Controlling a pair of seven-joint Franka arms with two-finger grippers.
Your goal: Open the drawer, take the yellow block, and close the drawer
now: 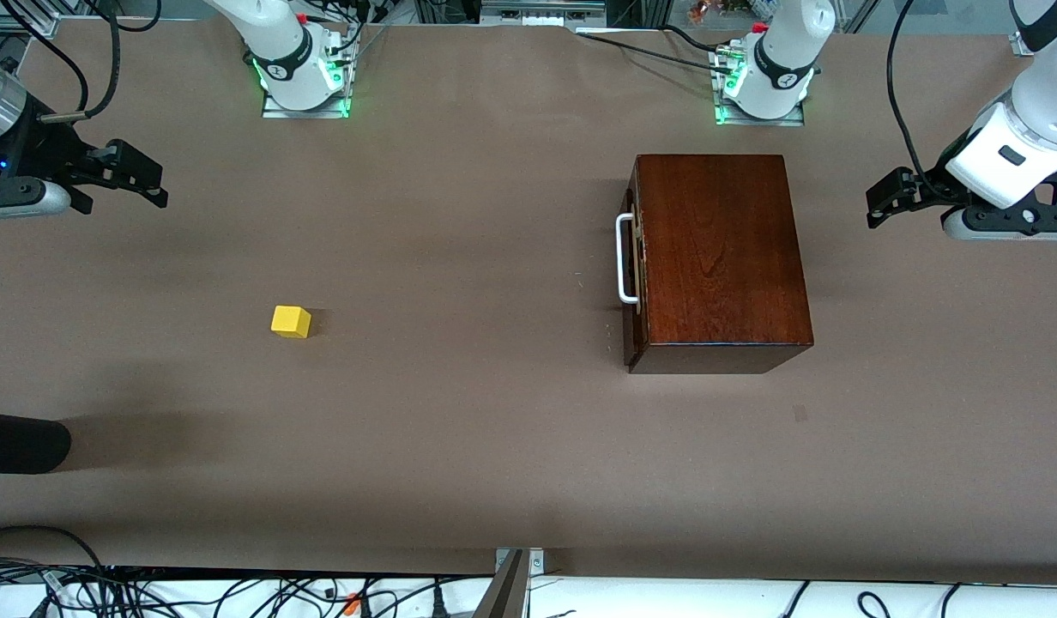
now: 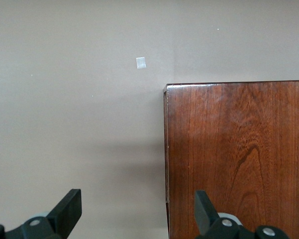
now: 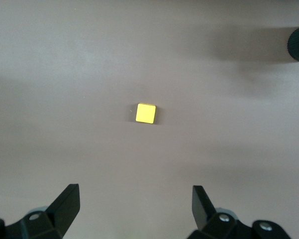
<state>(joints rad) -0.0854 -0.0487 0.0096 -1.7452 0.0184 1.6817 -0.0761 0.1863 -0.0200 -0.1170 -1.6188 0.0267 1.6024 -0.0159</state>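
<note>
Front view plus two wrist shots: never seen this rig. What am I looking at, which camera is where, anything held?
Two robot arms share a brown table. The front view looks down from across the table; the arms' bases stand along its top edge. Each of the other two pictures comes from a camera on one arm's wrist, its black fingertips showing.

A closed dark wooden box with the drawer and its white handle sits toward the left arm's end. The yellow block lies on the bare table toward the right arm's end, outside the drawer.

The left gripper hangs open over the box's edge. The right gripper hangs open over the block. Nothing is held.
</note>
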